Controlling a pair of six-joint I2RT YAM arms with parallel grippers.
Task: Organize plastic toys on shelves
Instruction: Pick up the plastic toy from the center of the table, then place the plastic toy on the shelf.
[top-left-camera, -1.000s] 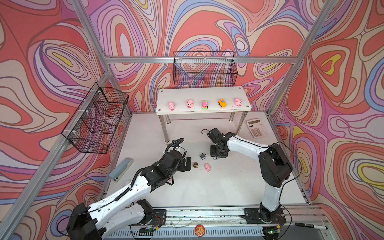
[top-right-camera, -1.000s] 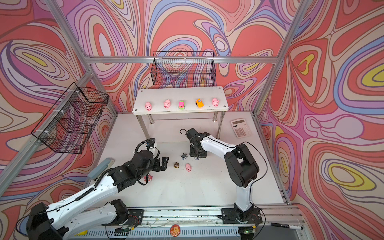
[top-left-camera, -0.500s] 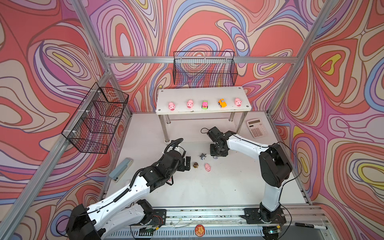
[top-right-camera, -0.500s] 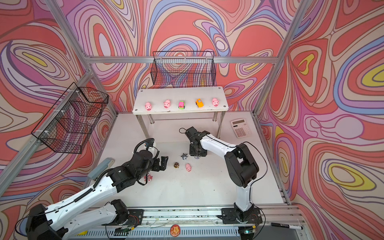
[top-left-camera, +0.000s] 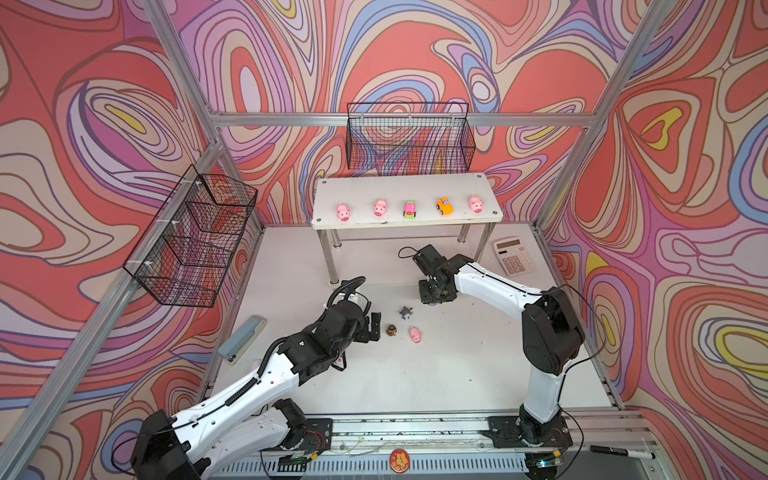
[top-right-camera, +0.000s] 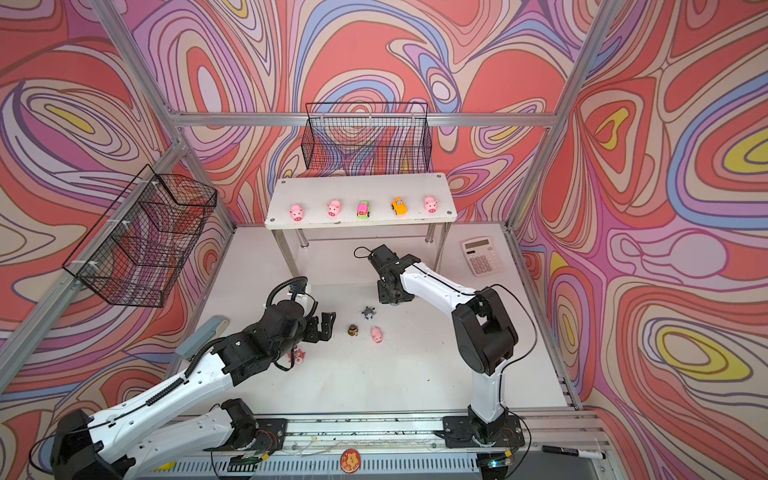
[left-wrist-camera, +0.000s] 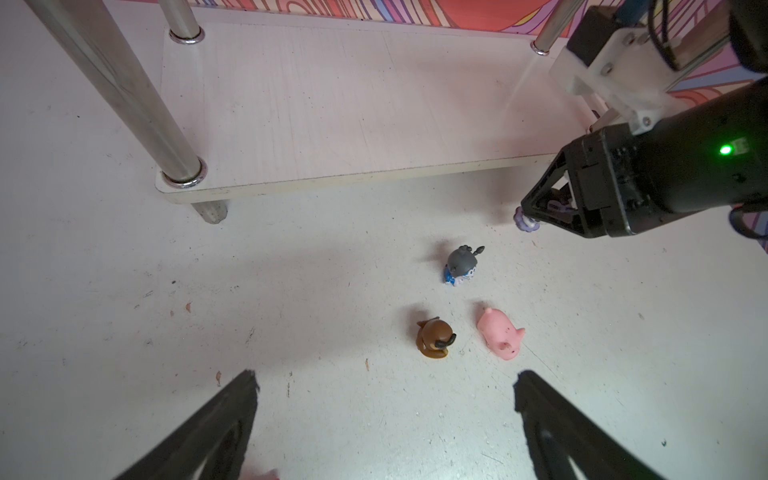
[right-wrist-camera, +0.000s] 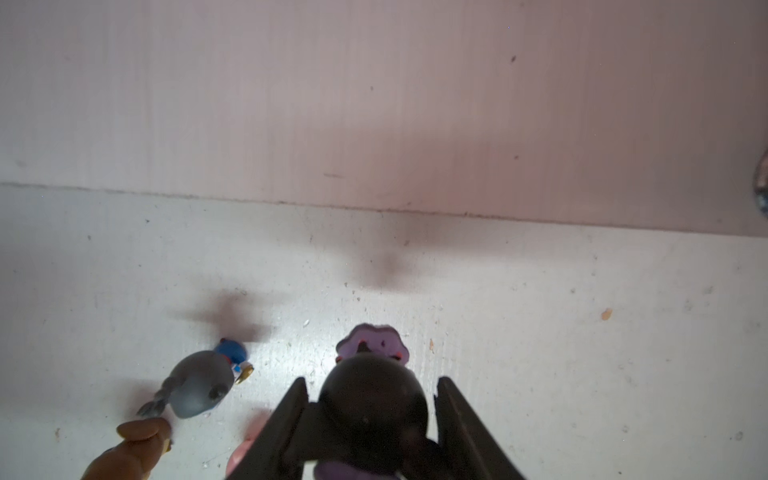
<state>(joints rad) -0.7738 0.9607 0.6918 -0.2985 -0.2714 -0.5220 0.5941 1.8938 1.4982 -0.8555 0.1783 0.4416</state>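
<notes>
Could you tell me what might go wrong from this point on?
1. The right gripper seems to pinch the dark figure by its round head; it may slip or twist out on the way to the shelf.
2. The grey figure stands close beside that gripper; a sideways move could topple it.
3. The brown figure and pig sit close together ahead of the open left gripper; closing on one may knock the other.

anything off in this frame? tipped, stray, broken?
Nothing broken or spilled. A pink toy lies half hidden under the left arm, away from the other loose toys. The pink pig on the table may be tipped sideways; hard to tell.
</notes>
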